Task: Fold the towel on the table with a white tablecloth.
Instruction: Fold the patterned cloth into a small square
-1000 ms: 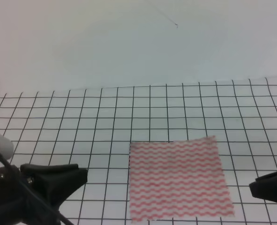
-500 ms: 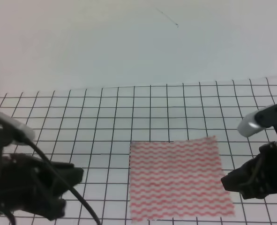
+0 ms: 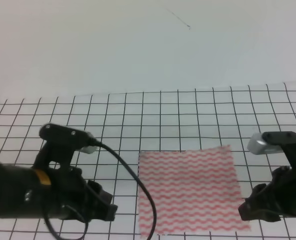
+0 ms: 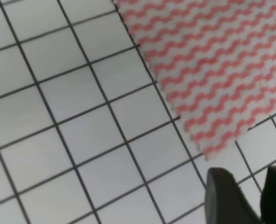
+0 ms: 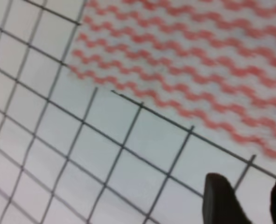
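The exterior high view looks down and forward from behind the two arms, taking in the gridded tablecloth (image 3: pixel 188 107) up to a plain pale wall, with the towel (image 3: pixel 190 190) low and right of centre. The left wrist view sits close above the cloth, looking steeply down; it catches one towel (image 4: pixel 208 65) corner at upper right and dark fingertips (image 4: pixel 226 196) at the bottom edge. The right wrist view is equally near (and blurrier, so its tilt is hard to judge), with the towel (image 5: pixel 194 60) across its top. All three views share the towel's edges and neighbouring grid squares.
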`<action>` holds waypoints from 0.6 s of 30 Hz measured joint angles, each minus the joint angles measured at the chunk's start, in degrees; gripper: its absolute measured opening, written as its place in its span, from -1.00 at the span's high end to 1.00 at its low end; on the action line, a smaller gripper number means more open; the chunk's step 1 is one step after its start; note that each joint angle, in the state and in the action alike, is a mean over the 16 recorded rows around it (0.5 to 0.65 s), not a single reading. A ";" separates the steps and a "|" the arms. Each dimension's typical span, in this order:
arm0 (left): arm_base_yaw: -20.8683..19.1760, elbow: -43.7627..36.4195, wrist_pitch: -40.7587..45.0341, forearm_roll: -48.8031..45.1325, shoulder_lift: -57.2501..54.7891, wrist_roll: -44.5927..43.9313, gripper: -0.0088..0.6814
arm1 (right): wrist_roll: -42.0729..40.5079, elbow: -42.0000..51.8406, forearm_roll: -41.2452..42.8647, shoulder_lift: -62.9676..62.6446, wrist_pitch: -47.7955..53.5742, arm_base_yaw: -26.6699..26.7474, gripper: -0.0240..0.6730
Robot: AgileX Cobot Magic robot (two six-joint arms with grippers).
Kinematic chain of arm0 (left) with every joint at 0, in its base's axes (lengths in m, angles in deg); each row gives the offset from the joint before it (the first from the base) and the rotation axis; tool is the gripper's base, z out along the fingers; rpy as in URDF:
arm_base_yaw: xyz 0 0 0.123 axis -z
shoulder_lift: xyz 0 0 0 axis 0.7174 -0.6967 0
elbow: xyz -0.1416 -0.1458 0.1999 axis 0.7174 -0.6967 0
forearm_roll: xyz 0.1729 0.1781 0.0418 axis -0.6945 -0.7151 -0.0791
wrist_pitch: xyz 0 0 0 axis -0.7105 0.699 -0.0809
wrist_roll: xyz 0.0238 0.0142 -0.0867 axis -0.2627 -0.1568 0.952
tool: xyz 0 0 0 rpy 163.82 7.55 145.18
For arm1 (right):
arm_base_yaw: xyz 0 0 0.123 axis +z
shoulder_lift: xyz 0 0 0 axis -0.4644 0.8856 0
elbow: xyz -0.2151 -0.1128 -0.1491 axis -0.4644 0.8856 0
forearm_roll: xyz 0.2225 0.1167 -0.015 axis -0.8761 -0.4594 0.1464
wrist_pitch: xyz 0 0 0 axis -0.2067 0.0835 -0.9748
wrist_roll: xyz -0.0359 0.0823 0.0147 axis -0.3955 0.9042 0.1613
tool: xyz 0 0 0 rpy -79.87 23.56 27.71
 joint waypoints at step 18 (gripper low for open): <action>0.89 2.51 -1.25 10.62 -12.30 1.60 0.15 | 7.70 -0.21 6.54 10.26 -5.50 0.00 0.13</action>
